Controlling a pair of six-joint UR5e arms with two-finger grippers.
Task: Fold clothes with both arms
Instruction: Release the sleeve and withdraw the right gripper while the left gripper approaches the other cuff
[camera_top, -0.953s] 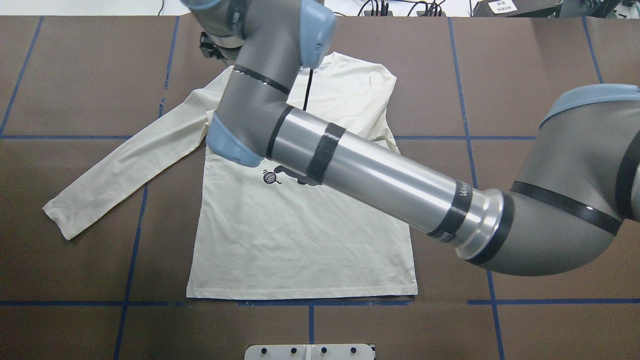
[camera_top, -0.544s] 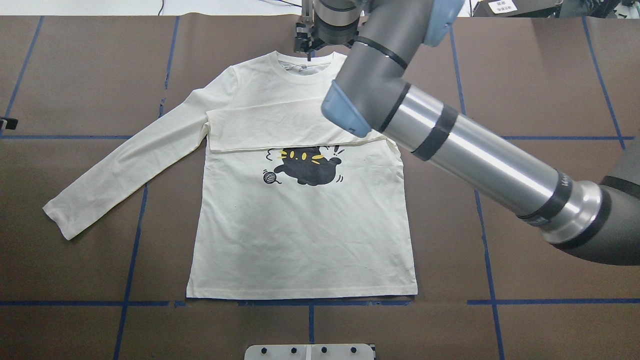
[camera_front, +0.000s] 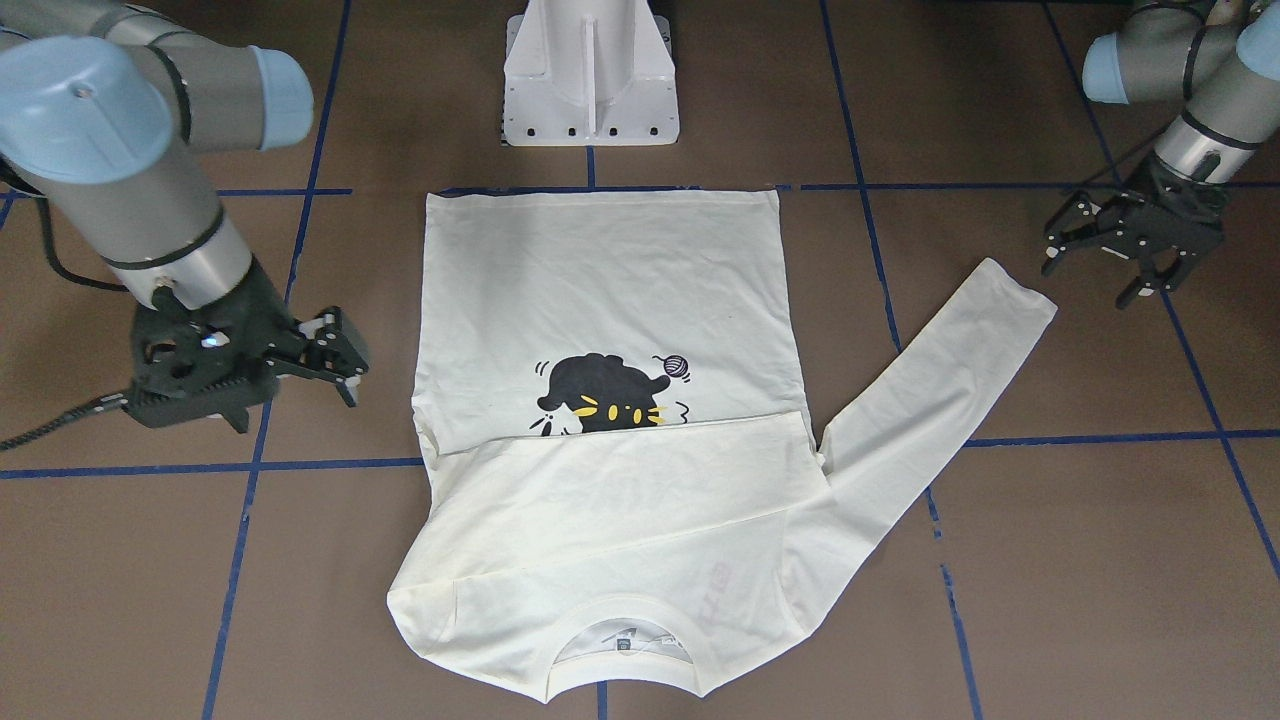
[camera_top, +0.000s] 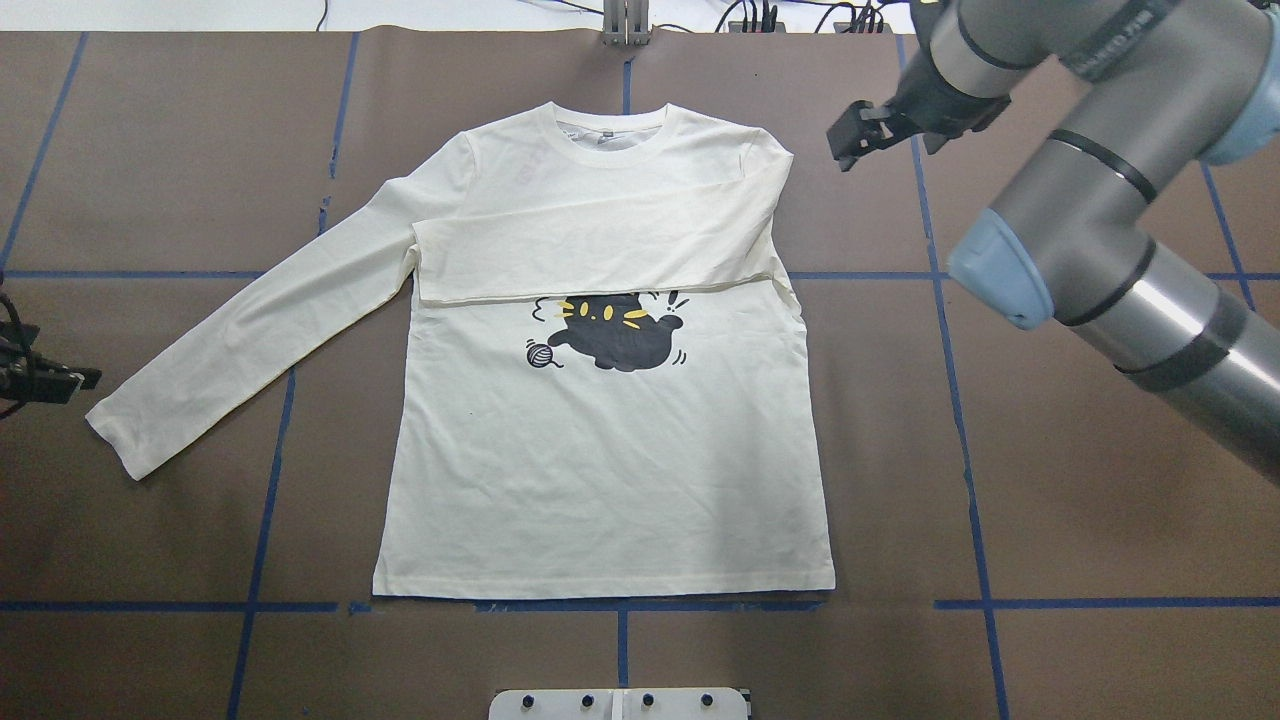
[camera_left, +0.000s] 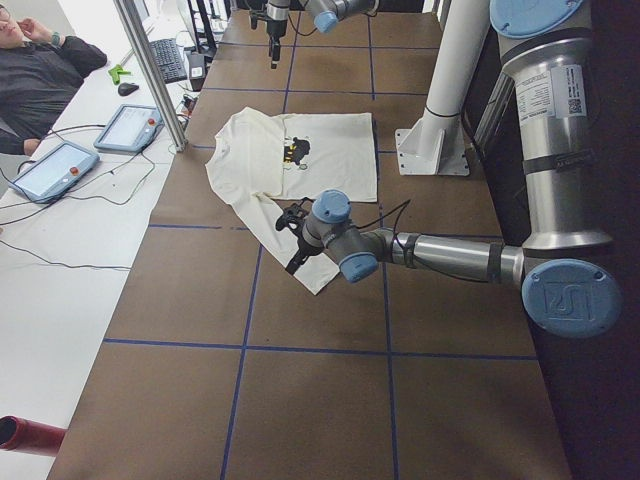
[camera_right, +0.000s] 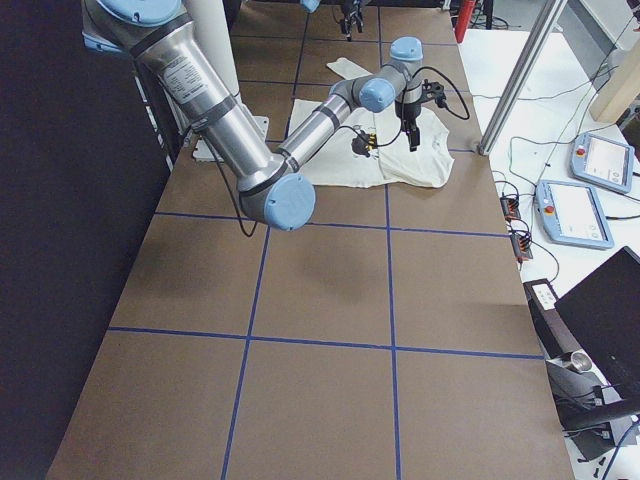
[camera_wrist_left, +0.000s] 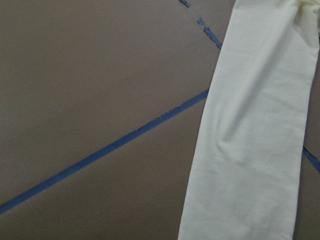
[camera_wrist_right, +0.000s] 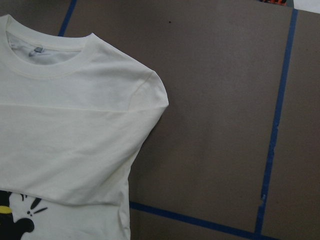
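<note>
The cream long-sleeved T-shirt (camera_top: 600, 470) lies flat on the brown table, print up. One sleeve (camera_top: 590, 245) is folded across the chest and covers the top of the black cat print (camera_top: 615, 335). The other sleeve (camera_top: 250, 330) stretches out flat toward the left. My right gripper (camera_top: 850, 140) is open and empty, off the shirt beside its left shoulder; it also shows in the front view (camera_front: 350, 365). My left gripper (camera_front: 1095, 270) is open and empty, close to the outstretched sleeve's cuff (camera_front: 1010, 295). The left wrist view shows that sleeve (camera_wrist_left: 250, 125); the right wrist view shows the shoulder (camera_wrist_right: 100, 110).
The white pedestal base (camera_front: 590, 80) stands at the robot's side of the table, near the shirt's hem. Blue tape lines (camera_top: 960, 400) grid the table. Tablets (camera_left: 125, 125), cables and a seated person (camera_left: 40, 70) are beyond the far edge.
My right arm has swung from over the shirt's right shoulder, past the collar, to the right and off the shirt. My left gripper has moved in near the outstretched cuff.
</note>
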